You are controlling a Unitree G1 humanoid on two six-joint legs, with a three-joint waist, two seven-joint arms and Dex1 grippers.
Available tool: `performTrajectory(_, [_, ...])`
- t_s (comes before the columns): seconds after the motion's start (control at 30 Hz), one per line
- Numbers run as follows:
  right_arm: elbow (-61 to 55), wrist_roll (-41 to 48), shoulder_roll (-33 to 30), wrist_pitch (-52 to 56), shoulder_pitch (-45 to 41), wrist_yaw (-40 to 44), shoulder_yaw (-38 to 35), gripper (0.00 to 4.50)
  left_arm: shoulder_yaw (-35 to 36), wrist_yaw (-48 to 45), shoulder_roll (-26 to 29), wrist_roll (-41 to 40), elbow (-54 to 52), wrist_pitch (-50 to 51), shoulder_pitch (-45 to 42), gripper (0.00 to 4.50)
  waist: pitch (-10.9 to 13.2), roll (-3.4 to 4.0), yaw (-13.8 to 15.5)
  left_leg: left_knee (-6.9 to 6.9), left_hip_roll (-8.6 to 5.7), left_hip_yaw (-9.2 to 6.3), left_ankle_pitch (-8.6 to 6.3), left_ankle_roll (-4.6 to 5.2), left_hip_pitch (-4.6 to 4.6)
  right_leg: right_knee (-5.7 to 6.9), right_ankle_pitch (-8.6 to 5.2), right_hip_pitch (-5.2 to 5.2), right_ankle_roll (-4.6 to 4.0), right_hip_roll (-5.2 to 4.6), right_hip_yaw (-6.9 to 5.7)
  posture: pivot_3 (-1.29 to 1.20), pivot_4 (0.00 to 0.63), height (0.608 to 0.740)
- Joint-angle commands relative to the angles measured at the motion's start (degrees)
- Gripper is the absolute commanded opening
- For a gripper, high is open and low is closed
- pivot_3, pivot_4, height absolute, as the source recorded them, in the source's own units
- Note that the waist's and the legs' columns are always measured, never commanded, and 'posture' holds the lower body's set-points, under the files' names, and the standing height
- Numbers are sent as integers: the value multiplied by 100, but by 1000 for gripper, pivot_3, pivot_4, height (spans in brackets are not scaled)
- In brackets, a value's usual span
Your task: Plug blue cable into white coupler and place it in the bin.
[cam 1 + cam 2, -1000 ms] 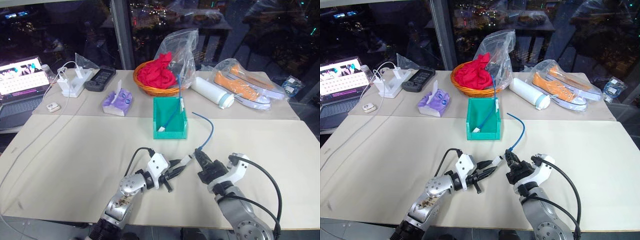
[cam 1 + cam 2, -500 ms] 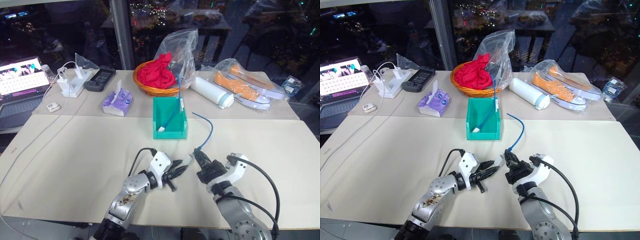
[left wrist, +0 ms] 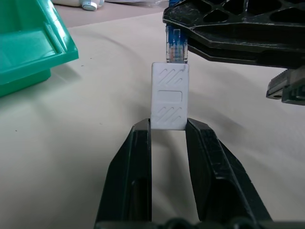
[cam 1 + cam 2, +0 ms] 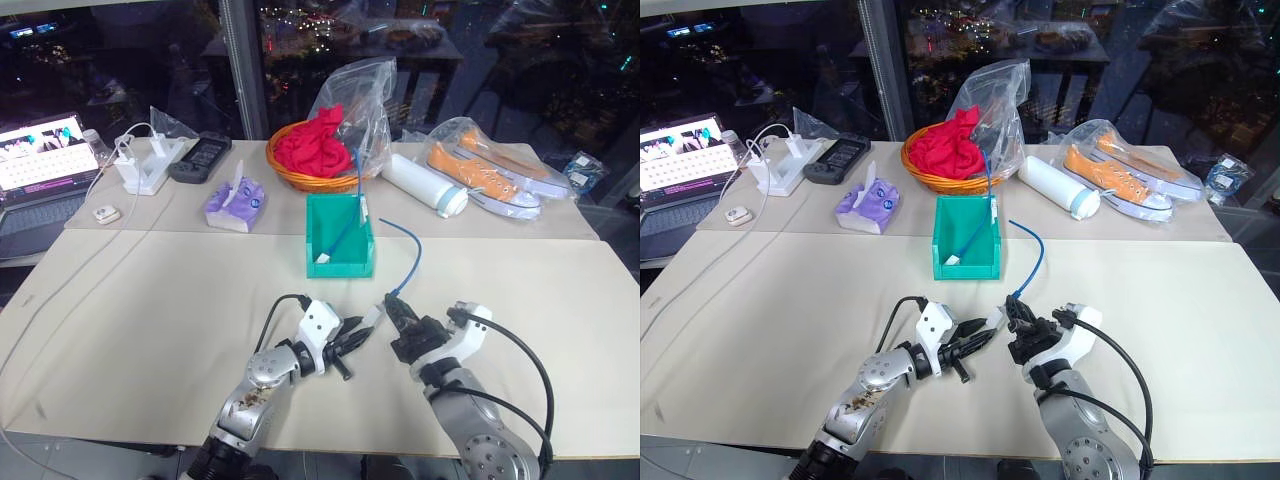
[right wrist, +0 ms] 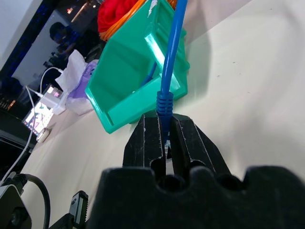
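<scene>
in the lower middle of the frame the left gripper (image 3: 167,131) pinches the white coupler (image 3: 169,96), its socket meeting the clear plug of the blue cable (image 5: 169,62) clamped in the right gripper (image 5: 163,126), below the teal bin (image 4: 340,262).

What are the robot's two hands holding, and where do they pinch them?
The left gripper pinches the white coupler by its near end; the right gripper pinches the blue cable just behind its plug.

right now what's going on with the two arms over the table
The left gripper is shut on the white coupler, and the right gripper is shut on one end of the blue cable. The cable's clear plug sits at the coupler's free socket, not pushed in. The bin already holds another blue cable.
</scene>
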Motion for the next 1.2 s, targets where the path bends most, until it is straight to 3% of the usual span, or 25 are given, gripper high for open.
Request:
performTrajectory(0.03, [46,-15,-42,117,36,51,30,0,-36,-14,-87,-82,-490,-220,-128,593,0,0,1,0,0,0,0,0,0,0,0,0,0,0,0,0,150,722])
performTrajectory(0.73, [343,-251,-5,-197,560,753,230,0,230,-2,-214,-611,-826,280,-257,593,0,0,0,2,0,0,0,0,2,2,0,3,0,0,0,0,150,722])
performTrajectory(1.2, [621,-1527,-1261,-204,790,1822,1229,0,368,148,-362,-722,-1051,686,-423,593,0,0,3,5,-3,-1,0,0,9,0,0,15,0,0,0,0,150,722])
